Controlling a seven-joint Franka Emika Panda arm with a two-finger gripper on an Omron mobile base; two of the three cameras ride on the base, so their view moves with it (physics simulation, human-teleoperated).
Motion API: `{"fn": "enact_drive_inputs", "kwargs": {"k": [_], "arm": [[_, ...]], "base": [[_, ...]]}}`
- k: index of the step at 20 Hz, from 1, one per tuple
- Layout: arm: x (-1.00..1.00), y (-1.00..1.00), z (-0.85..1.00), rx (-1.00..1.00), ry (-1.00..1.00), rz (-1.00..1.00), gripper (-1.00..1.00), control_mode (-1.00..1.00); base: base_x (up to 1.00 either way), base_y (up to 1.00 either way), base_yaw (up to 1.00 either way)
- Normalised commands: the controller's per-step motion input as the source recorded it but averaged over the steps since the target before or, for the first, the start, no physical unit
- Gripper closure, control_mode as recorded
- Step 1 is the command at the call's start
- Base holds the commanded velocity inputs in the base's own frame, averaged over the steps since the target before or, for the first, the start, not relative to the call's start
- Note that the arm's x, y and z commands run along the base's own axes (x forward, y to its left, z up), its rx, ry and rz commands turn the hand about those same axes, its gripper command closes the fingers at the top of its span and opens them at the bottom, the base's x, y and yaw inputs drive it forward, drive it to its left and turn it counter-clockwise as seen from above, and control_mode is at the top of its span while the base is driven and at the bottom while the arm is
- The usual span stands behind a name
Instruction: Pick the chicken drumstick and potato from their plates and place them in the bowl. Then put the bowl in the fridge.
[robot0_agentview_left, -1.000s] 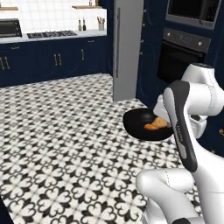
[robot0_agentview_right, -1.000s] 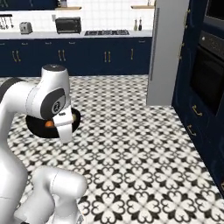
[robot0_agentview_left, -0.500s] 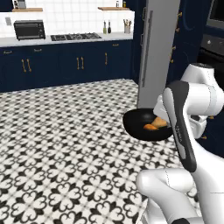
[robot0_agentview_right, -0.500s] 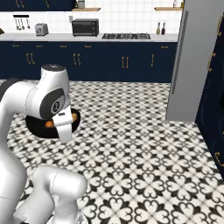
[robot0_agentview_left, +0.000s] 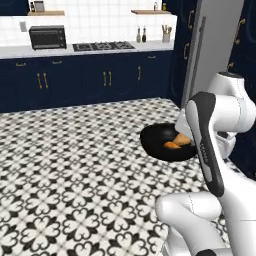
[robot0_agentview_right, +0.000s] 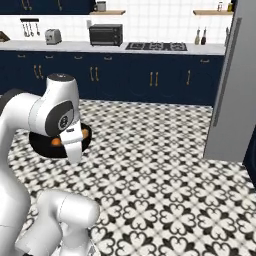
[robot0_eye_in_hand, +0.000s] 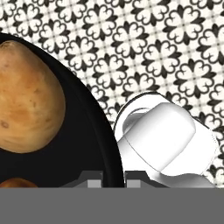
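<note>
- In the hand view the end effector (robot0_eye_in_hand: 113, 178) sits at 6 o'clock, its jaws drawn narrow and pinched on the rim of the bowl (robot0_eye_in_hand: 94, 131), one dark tip inside the wall and one outside.
- The potato (robot0_eye_in_hand: 26, 98) lies inside the bowl at 9 o'clock in the hand view, with an orange-brown edge of the chicken drumstick (robot0_eye_in_hand: 15, 182) just below it at 7 o'clock.
- In the left base view the bowl (robot0_agentview_left: 157, 141) hangs above the patterned floor (robot0_agentview_left: 75, 165), partly hidden by the arm.
- The fridge (robot0_agentview_left: 212, 50) stands at 1 o'clock in the left base view, well beyond the bowl.
- Farthest back, a surface (robot0_agentview_right: 150, 48) over navy cabinets (robot0_agentview_right: 125, 77) carries a toaster oven (robot0_agentview_right: 106, 35) and a hob (robot0_agentview_right: 156, 46).
</note>
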Motion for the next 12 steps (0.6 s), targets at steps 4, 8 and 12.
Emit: {"fn": "enact_drive_inputs", "kwargs": {"k": [4, 8, 12], "arm": [[0.00, 0.00, 0.00, 0.00, 0.00, 0.00, 1.00, 1.00], [0.00, 0.00, 0.00, 0.00, 0.00, 0.00, 1.00, 1.00], [0.00, 0.00, 0.00, 0.00, 0.00, 0.00, 1.00, 1.00]], "base": [[1.00, 0.00, 0.12], [1.00, 0.00, 0.06], [1.00, 0.00, 0.04]]}}
